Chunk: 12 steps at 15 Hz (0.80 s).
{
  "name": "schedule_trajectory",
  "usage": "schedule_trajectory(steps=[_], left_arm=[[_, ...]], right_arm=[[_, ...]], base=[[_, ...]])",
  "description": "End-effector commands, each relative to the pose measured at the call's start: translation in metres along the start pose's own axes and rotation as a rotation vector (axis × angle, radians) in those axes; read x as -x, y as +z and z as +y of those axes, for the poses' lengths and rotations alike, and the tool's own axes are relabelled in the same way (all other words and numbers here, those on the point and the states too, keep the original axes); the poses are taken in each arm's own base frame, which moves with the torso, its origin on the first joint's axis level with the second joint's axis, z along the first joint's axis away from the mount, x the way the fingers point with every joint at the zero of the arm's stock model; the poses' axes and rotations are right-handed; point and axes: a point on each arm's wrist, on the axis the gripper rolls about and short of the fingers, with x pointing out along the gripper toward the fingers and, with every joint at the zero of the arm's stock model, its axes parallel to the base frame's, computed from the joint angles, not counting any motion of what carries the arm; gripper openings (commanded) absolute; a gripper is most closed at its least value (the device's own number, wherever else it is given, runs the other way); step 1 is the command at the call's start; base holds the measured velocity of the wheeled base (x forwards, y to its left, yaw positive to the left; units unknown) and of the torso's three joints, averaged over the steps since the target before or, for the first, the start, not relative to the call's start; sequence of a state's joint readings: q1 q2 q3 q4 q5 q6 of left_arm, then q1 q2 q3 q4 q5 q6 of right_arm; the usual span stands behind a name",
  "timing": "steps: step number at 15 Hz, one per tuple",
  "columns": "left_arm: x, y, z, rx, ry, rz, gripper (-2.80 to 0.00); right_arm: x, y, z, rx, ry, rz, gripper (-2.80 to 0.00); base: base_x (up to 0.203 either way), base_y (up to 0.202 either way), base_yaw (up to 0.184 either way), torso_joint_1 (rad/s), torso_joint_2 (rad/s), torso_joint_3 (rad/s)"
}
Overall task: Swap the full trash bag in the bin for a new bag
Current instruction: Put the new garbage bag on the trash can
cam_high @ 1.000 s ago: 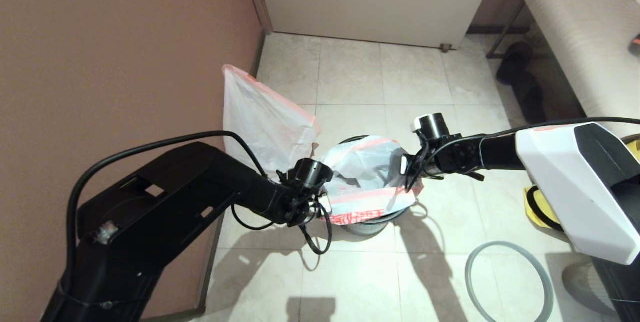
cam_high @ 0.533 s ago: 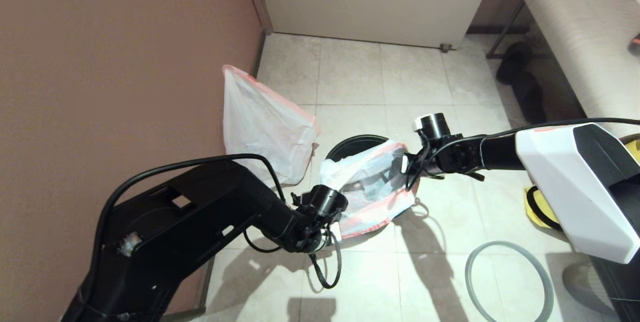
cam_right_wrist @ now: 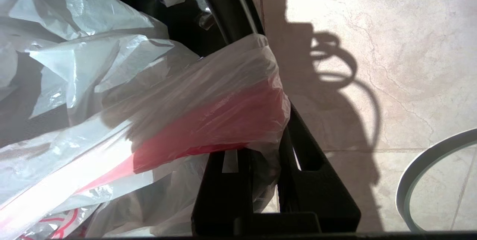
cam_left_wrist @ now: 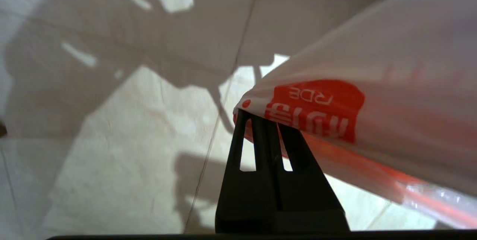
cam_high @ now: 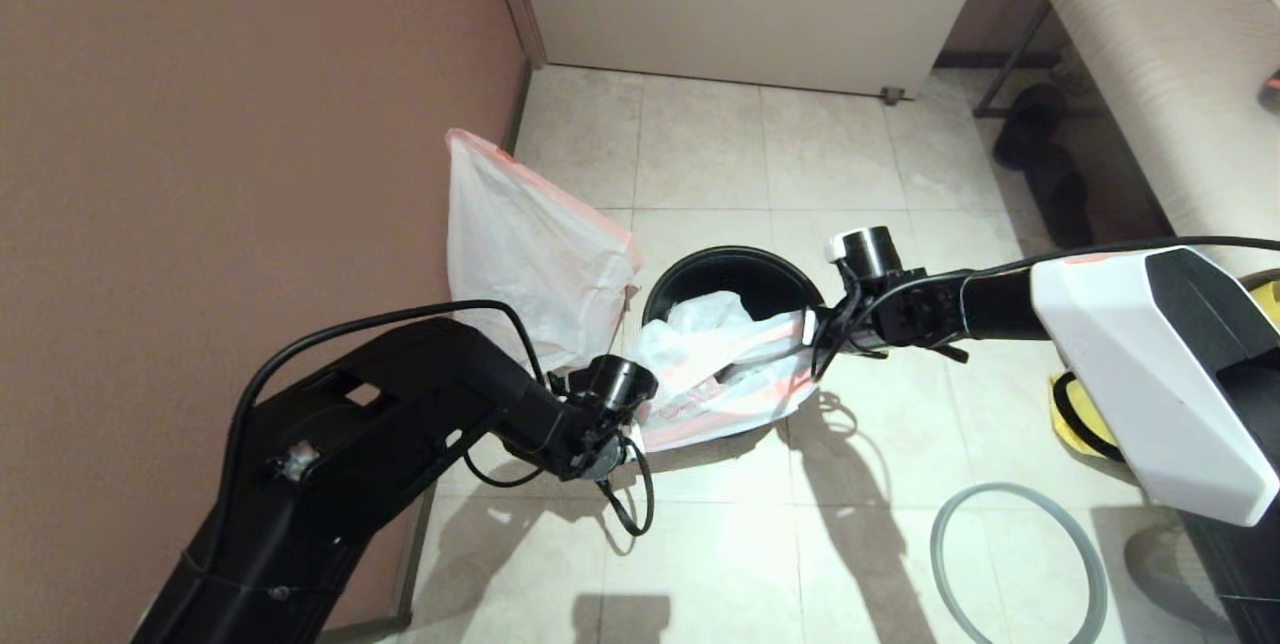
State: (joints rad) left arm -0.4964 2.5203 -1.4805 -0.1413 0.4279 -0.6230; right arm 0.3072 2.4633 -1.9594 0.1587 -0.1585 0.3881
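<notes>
Landmark: the bin point(cam_high: 745, 279), round and dark, standing on the tiled floor point(cam_high: 700, 144).

- New bag point(cam_high: 715, 379): stretched across the near half of the bin's mouth, partly sunk inside, one printed edge draped over the near rim. Far half of the mouth left uncovered.
- Left gripper point(cam_high: 630, 424): positioned at the bin's near-left side, just outside the rim. Fingers point(cam_left_wrist: 261, 135) pressed together on a red-printed corner of the new bag point(cam_left_wrist: 357, 120); no gap visible between them.
- Right gripper point(cam_high: 808, 329): positioned at the bin's right rim. Fingers point(cam_right_wrist: 294, 150) clamped on a gathered pink-red edge of the new bag point(cam_right_wrist: 208, 120), film bunched between them.
- Full trash bag point(cam_high: 530, 244): set on the floor just left of the bin, leaning against the brown wall point(cam_high: 220, 124), top corner pointing up.
- Grey ring rim point(cam_high: 1020, 564): laid flat on the floor, near-right of the bin and well apart from it; also seen in the right wrist view point(cam_right_wrist: 428, 173).
</notes>
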Motion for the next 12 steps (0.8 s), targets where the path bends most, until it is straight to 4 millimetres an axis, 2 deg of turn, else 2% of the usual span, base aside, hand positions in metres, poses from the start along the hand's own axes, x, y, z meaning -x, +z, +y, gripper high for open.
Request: schedule_trajectory(steps=[1,6,7,10,12], left_arm=[[0.010,0.024,-0.001,0.051,-0.011,-0.069,-2.80],[0.068,0.075,-0.027,0.136,-0.142,-0.222,-2.80],[0.071,0.081,-0.030,0.148,-0.156,-0.236,-2.80],[0.059,0.092,-0.040,0.168,-0.168,-0.266,-2.80],[0.059,0.103,-0.045,0.180,-0.172,-0.278,-2.80]], right_arm=[[0.000,-0.001,-0.001,0.000,0.005,0.012,-2.80],[0.001,-0.002,-0.001,0.006,0.022,0.038,-2.80],[0.002,-0.003,-0.001,0.007,0.031,0.044,-2.80],[0.004,-0.004,0.000,0.012,0.039,0.058,-2.80],[0.007,-0.003,0.000,0.016,0.059,0.068,-2.80]], base=[[0.000,0.000,0.000,0.000,0.00,0.000],[0.000,0.000,0.000,0.000,0.00,0.000],[0.000,0.000,0.000,0.000,0.00,0.000],[0.000,0.000,0.000,0.000,0.00,0.000],[0.000,0.000,0.000,0.000,0.00,0.000]])
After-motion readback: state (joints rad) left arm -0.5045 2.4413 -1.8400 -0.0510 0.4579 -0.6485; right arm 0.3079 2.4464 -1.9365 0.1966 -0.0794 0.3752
